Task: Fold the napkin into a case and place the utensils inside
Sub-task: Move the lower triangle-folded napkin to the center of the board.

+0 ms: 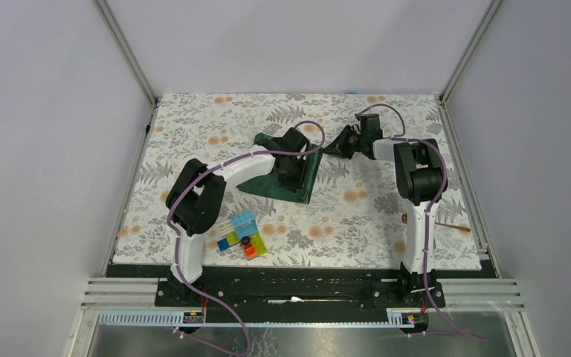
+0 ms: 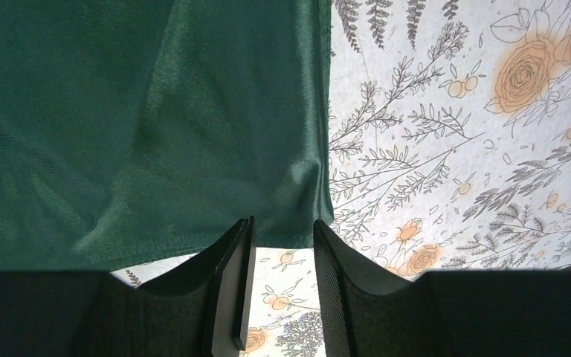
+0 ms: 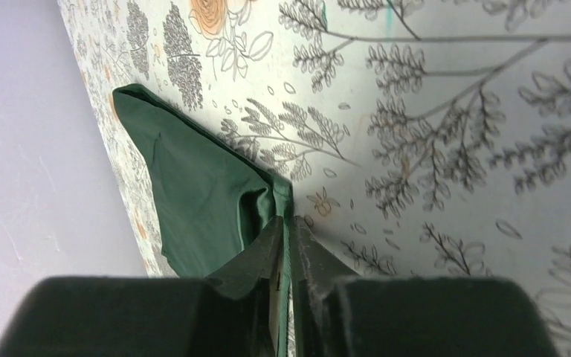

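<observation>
The dark green napkin (image 1: 268,181) lies partly folded mid-table. My left gripper (image 1: 292,160) hovers over its right part. In the left wrist view the jaws (image 2: 282,223) stand open, with the napkin's (image 2: 141,126) hemmed corner just at the fingertips and the table showing through the gap. My right gripper (image 1: 340,145) sits at the napkin's far right corner. In its wrist view it (image 3: 286,219) is shut on the napkin's (image 3: 193,201) edge, green cloth pinched between the fingers. Of the utensils, a copper bowl (image 1: 404,218) and a thin handle (image 1: 457,226) show either side of the right arm.
A cluster of colourful plastic blocks (image 1: 242,236) sits near the left arm's base. The floral table covering (image 1: 357,208) spans the table. Grey walls with metal posts enclose the back and both sides.
</observation>
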Controlling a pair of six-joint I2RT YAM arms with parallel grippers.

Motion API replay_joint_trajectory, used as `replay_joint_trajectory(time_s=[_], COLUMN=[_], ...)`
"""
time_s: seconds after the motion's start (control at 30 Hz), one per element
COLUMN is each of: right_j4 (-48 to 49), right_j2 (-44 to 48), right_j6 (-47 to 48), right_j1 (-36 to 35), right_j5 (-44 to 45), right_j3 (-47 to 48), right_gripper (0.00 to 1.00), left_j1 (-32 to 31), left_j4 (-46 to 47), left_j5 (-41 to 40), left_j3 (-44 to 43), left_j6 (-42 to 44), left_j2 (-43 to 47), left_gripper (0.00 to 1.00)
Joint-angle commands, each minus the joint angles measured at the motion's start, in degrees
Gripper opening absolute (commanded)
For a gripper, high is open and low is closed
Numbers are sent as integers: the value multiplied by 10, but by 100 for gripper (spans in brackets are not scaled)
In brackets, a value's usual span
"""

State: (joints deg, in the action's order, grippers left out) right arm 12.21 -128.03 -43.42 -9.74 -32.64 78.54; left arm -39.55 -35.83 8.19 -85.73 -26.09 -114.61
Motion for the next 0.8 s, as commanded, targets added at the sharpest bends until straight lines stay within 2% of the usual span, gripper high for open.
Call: replay_joint_trajectory(time_s=[0.0,0.07,0.23,0.37,0.4,0.47,0.53,0.6,0.77], right_j4=[-27,-24,-33,-93,-109,-118,-136,-132,-94], right_j2=[-37,-55,-95,-100,-84,-45,-15,5,26], right_j6=[9,3,0,24,36,52,61,66,74], right_j1=[-1,-3,-5,-5,-5,-5,-5,-5,-5], right_j5=[-3,-17,-31,-34,-24,-14,-20,-35,-56], right_j3=[40,63,126,170,164,133,100,69,4], right_gripper=[12,8,6,7,11,25,32,34,34], left_j1=[3,3,2,-1,-3,-7,-11,-16,-27], left_j4=[40,44,55,56,57,56,55,48,20], left_j5=[24,34,48,48,46,40,31,17,-25], left_j3=[6,10,21,17,17,16,13,6,-25], left_j6=[-19,-30,-52,-64,-66,-69,-66,-61,-43], left_j2=[4,4,2,0,2,7,9,1,-28], left_gripper=[38,37,38,42,44,49,52,52,40])
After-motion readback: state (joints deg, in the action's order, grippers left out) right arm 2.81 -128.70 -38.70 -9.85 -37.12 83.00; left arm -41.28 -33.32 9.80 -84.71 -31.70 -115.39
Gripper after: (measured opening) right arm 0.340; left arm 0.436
